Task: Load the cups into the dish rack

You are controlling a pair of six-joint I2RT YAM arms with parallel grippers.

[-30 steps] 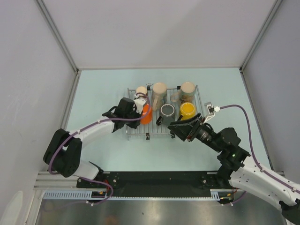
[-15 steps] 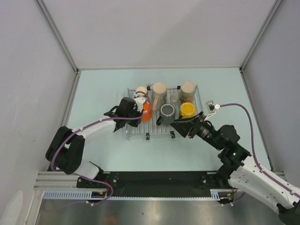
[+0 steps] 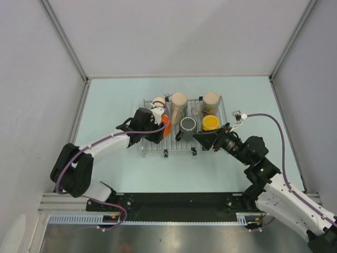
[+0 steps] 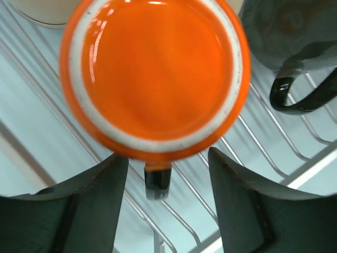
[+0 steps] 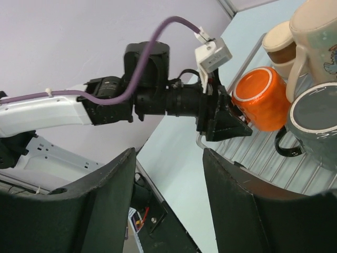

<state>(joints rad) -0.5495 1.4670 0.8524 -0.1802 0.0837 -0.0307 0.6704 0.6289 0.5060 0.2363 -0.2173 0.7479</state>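
Currently L gripper (image 4: 167, 164) spread at orange mug (image 4: 155, 74) on rack (image 3: 181, 146), arm outstretched; R gripper (image 5: 168, 158) spread.

No words or numbers can be read. A small blue mark (image 5: 333, 53) is seen on one cream cup (image 5: 315, 26).

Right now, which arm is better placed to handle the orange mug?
Left. The open left hand faces the base of the glossy orange ceramic mug at the left end of the silver wire dish rack; the right hand is open, farther off.
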